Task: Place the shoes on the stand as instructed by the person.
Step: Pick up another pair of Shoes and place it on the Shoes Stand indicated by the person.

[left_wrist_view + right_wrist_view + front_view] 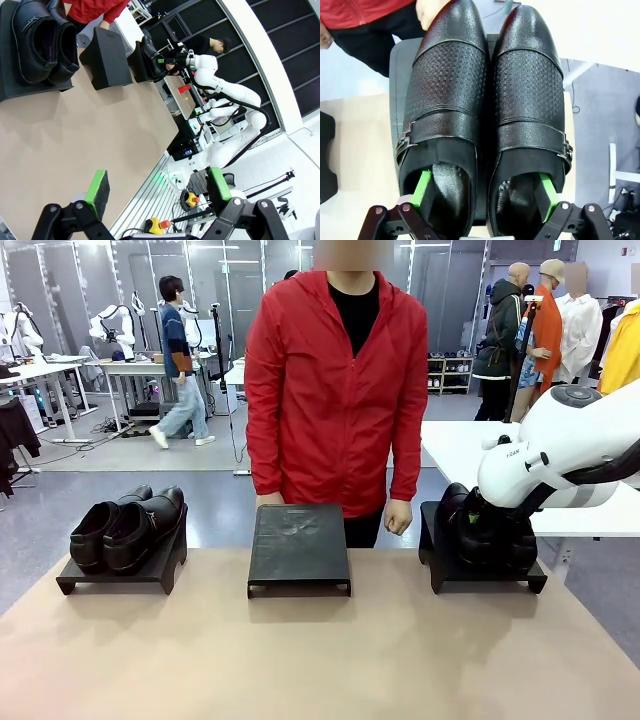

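I have the right gripper (482,200) down over the strapped pair of shoes (485,115) on the right stand (440,575). Its jaws are spread wide, one green pad (422,187) inside the opening of one shoe and the other pad inside the opening of its neighbour, so the two inner walls sit between the fingers. I cannot tell whether the pads are pressing on the leather yet. In the front view my right arm (560,455) comes in from the right and covers most of that pair.

The left gripper (160,187) is released, jaws wide apart with nothing between them, hanging above the near left part of the tabletop (300,660).

The plainer pair of shoes (125,525) sits side by side on the left stand (150,570), toes pointing to the far side. The middle stand (298,545) has a bare top and lies between the other two, all three in a row along the far edge of the tabletop.

The person (335,390) in the red jacket stands just behind the middle stand, arms down, one hand (398,517) hanging between the middle and right stands.
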{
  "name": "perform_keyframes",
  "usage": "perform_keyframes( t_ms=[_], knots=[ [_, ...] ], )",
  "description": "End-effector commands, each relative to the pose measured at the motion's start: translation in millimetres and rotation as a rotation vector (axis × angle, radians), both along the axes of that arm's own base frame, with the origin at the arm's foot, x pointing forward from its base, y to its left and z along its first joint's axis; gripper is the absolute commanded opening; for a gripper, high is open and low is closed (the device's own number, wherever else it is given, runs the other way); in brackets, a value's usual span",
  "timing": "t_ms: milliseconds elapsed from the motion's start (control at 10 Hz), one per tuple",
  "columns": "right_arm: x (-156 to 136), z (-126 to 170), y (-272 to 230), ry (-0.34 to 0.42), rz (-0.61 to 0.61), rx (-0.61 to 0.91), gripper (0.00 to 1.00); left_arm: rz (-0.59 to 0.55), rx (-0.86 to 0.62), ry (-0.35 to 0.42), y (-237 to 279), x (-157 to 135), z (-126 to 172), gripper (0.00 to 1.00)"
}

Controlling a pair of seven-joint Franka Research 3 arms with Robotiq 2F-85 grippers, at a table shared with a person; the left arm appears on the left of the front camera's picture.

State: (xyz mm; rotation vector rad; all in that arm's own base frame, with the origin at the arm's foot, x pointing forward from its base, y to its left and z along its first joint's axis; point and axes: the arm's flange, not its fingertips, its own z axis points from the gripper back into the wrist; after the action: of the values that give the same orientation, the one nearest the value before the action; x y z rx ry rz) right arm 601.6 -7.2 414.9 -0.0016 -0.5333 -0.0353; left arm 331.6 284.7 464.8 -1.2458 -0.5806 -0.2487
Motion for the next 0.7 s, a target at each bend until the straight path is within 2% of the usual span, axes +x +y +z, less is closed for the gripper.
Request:
perform_keyframes(
  t_ms=[0, 200, 400, 600],
  knots=[
    [-20.0, 25.7, 0.1, -0.016, 0.024, 0.045, 1.00, 0.005, -0.007, -0.020, -2.7, -2.5, 0.7, 1.00],
    [-60.1, 79.5, 1.1, -0.007, 0.066, 0.129, 1.00, 0.005, -0.007, -0.020, -2.7, -2.5, 0.7, 1.00],
    [-94.9, 111.0, -11.1, 0.033, 0.063, 0.158, 1.00, 0.005, -0.007, -0.020, -2.7, -2.5, 0.7, 1.00],
    [-139.8, 124.2, -44.8, 0.106, 0.110, 0.401, 1.00, 0.005, -0.007, -0.020, -2.7, -2.5, 0.7, 1.00]
  ],
)
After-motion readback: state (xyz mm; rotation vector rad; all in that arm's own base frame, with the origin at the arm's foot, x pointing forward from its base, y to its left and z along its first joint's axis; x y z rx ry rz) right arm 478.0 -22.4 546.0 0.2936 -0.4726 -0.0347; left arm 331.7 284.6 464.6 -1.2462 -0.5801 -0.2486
